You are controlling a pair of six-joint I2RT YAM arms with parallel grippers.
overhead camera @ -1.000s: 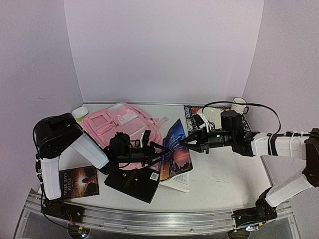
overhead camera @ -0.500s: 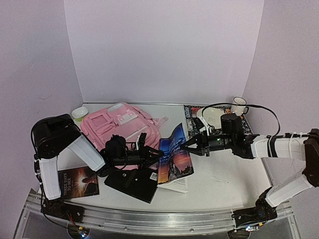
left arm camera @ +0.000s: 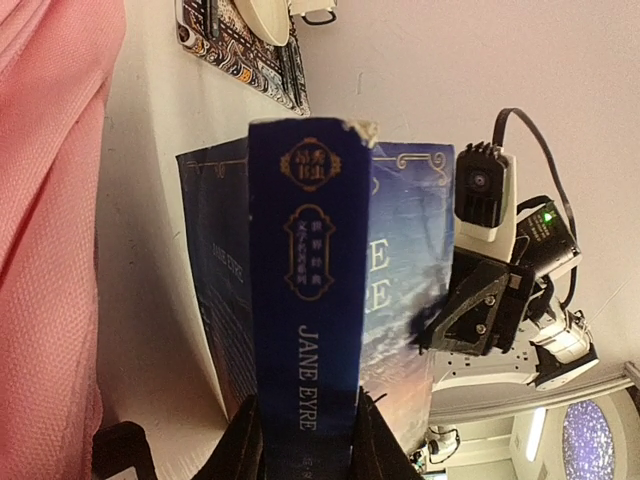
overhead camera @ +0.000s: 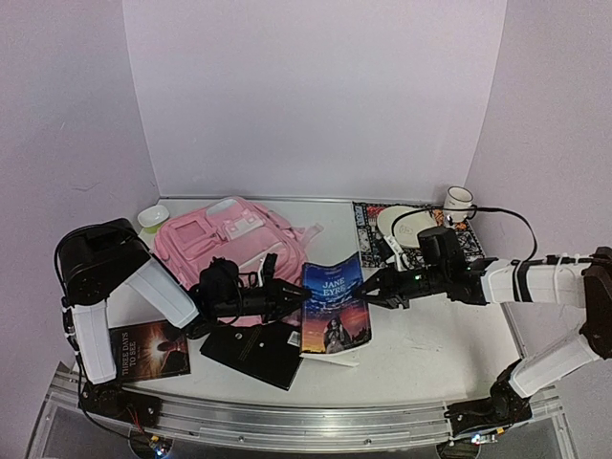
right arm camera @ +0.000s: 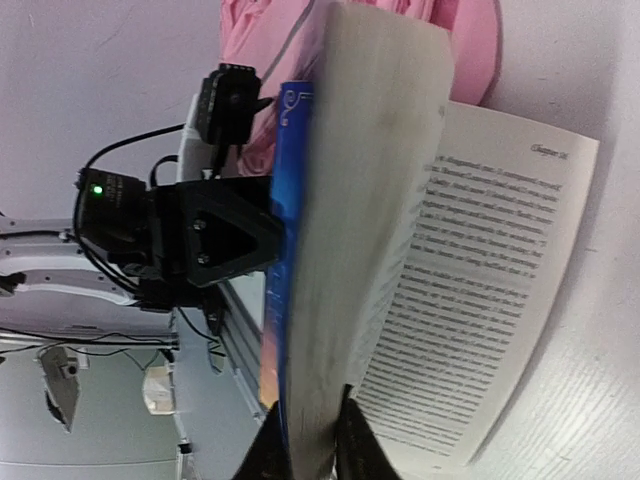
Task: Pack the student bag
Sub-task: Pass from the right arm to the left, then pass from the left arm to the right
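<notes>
The pink student bag (overhead camera: 225, 239) lies flat at the back left of the table; it also shows in the left wrist view (left arm camera: 50, 200) and the right wrist view (right arm camera: 400, 30). A blue "Jane Eyre" paperback (overhead camera: 335, 306) is held between both grippers just right of the bag. My left gripper (overhead camera: 298, 298) is shut on its spine (left arm camera: 308, 330). My right gripper (overhead camera: 368, 290) is shut on the front cover and a block of pages (right arm camera: 320, 300), while the lower pages (right arm camera: 480, 300) hang open.
A dark book "Three Days" (overhead camera: 148, 349) and a black flat case (overhead camera: 253, 352) lie near the front left. A green bowl (overhead camera: 151, 220) stands left of the bag. At the back right are a patterned placemat (overhead camera: 368, 225), a white round object (overhead camera: 402, 225) and a white mug (overhead camera: 457, 203).
</notes>
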